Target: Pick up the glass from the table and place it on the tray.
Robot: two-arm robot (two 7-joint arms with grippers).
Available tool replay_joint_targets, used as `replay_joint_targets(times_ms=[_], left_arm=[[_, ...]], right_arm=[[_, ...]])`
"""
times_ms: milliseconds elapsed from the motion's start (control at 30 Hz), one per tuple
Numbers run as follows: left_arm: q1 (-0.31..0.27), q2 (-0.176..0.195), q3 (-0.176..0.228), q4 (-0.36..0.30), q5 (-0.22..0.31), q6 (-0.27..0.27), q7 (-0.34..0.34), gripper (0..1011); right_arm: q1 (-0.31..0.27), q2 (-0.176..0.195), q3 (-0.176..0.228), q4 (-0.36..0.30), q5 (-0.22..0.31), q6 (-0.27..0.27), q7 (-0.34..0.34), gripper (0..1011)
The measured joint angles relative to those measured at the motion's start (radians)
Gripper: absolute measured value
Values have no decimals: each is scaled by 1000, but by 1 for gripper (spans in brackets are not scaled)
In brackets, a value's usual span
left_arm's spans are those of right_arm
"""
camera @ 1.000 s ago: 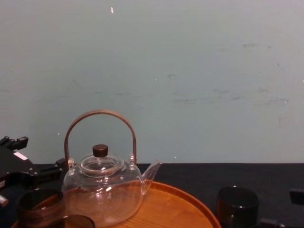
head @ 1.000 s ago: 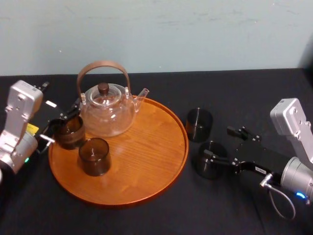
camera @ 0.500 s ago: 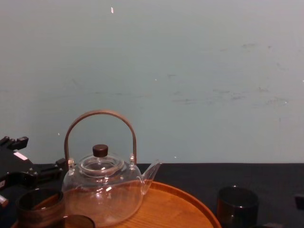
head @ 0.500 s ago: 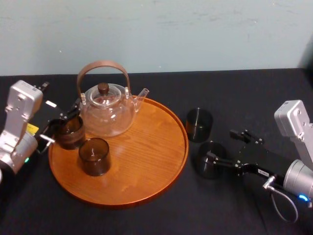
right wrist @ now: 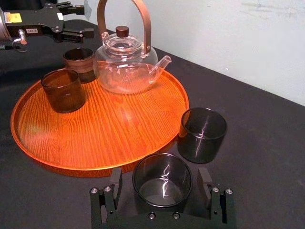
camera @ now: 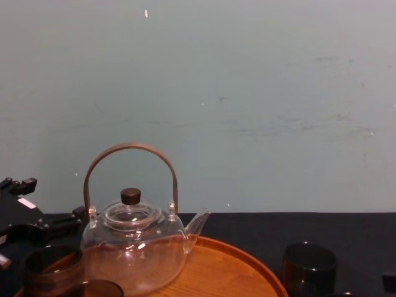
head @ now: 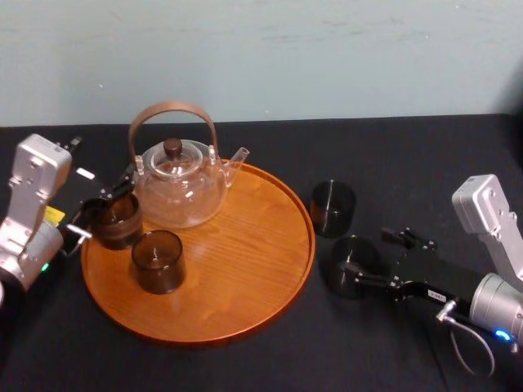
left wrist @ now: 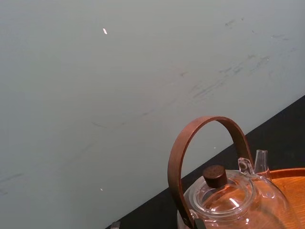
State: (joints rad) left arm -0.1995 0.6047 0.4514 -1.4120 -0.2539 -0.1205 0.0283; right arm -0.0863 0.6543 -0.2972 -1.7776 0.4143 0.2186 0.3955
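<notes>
You've got the right claw [right wrist: 160, 175] above the counter [head: 392, 155], spread wide, one finger on each side of the glass [head: 350, 268]. There's a gap on both sides, so nothing is gripped. The glass stands upright on the counter, just right of the tray [head: 245, 269] and off its rim. A second loose glass [head: 333, 208] sits just behind it, also on the counter, near the tray's right rim.

The tray carries the teapot [head: 178, 184] at the back left, a front glass [head: 158, 261] and a rim-side glass [head: 116, 220] at its left edge. The left claw [right wrist: 86, 21] sits at that left edge beside the rim-side glass, fingers apart.

The counter top is matte black and flat. The wall [camera: 247, 93] behind it is pale blue-green with faint scuffs and streaks.
</notes>
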Motion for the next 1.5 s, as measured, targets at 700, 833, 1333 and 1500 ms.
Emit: replay_joint_targets(times_ms=[700,833,1333,1500], left_arm=[[0,0,0,0,0,0,0,1001],[0,0,0,0,0,0,0,1001],[0,0,0,0,0,0,0,1001],[0,0,0,0,0,0,0,1001]], right_arm=[[11,-18,-5,41,-1,10,12,1002],[15,-21,-6,46,-1,13,12,1002],[47,-38,-21,89,0,22,18,1002],[68,-47,-33,112,0,22,27,1002]])
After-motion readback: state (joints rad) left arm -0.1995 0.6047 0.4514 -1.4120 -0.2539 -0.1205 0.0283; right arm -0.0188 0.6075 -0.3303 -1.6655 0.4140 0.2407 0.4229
